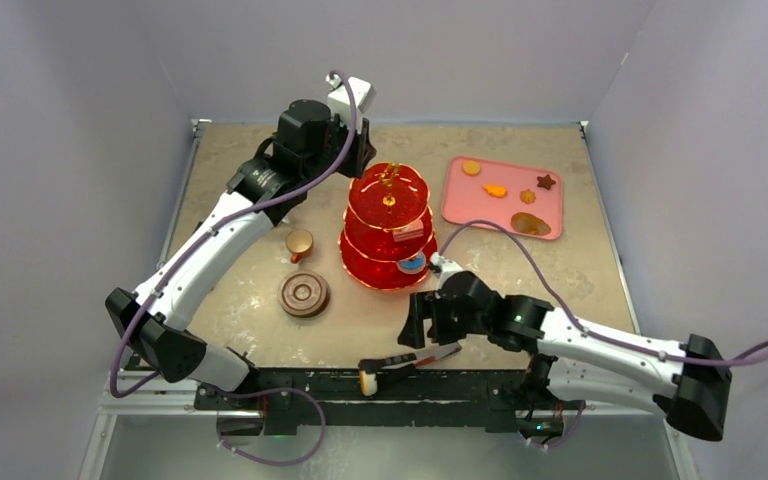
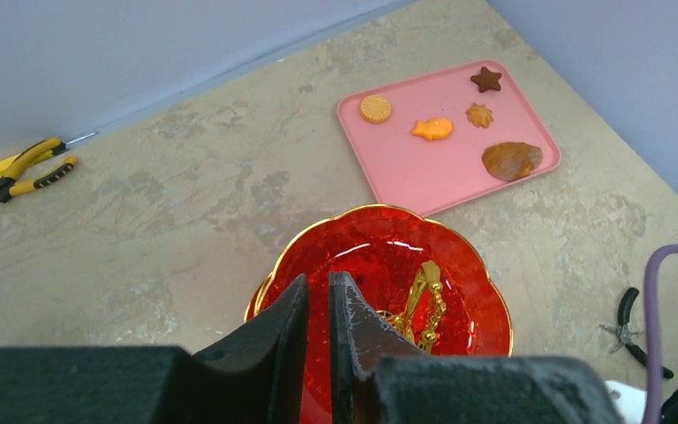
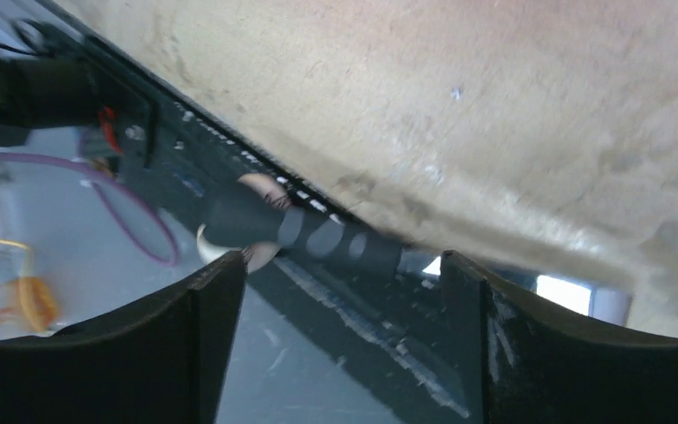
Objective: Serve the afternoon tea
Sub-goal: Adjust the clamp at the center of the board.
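At the near table edge, the black tongs (image 1: pixel 412 357) lie left-right with a pastry (image 1: pixel 367 381) at their left tip, just nearward of the empty right hand (image 1: pixel 420 335), whose fingers are apart. The left hand (image 2: pixel 319 296), fingers almost together, hovers over the three-tier stand (image 1: pixel 388 225) mid-table.

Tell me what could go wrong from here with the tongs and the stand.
One: the tongs lie over the table's near edge, a pastry at their tip, and the right fingers are open, so both could drop off. Two: the left fingers are shut beside the handle, not on it, above the stand; pushing down could tip it.
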Motion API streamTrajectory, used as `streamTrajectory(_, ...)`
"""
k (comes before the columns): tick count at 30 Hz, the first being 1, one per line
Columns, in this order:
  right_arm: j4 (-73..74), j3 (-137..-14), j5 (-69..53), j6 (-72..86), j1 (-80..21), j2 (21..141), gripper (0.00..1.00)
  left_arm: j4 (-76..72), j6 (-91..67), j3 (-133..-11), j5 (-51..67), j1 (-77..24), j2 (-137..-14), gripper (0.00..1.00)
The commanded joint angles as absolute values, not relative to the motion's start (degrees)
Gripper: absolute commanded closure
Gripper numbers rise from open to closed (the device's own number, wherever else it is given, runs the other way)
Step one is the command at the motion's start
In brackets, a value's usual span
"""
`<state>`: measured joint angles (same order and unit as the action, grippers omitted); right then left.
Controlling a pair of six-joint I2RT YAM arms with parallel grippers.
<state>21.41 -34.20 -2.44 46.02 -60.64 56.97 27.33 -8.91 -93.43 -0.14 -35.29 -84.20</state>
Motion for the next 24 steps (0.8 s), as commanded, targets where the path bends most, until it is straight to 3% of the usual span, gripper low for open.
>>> streamTrajectory(1,28.3,-31.4,-2.1,61.8,-60.6,49.3,0.05,27.5,-7.1,-94.0,2.1,-34.9,-81.6,0.87)
streamTrajectory(4,25.4,-28.4,-1.7,65.1,-60.6,48.2,0.01,27.2,-6.6,-93.3,2.6,-34.8,-80.9,0.87)
streamTrajectory(9,22.1,-30.1,-1.0,60.4,-61.3,56.6,0.02,28.6,-5.7,-92.8,2.8,-34.6,-80.3,0.87)
streamTrajectory(15,27.1,-37.4,7.5,53.0,-63.8,62.4,0.12,28.4,-5.8,-93.3,2.9,-34.3,-80.3,0.87)
streamTrajectory(24,20.1,-42.7,5.1,34.0,-66.5,64.0,0.25,29.7,-5.9,-94.6,2.8,-34.3,-80.8,0.87)
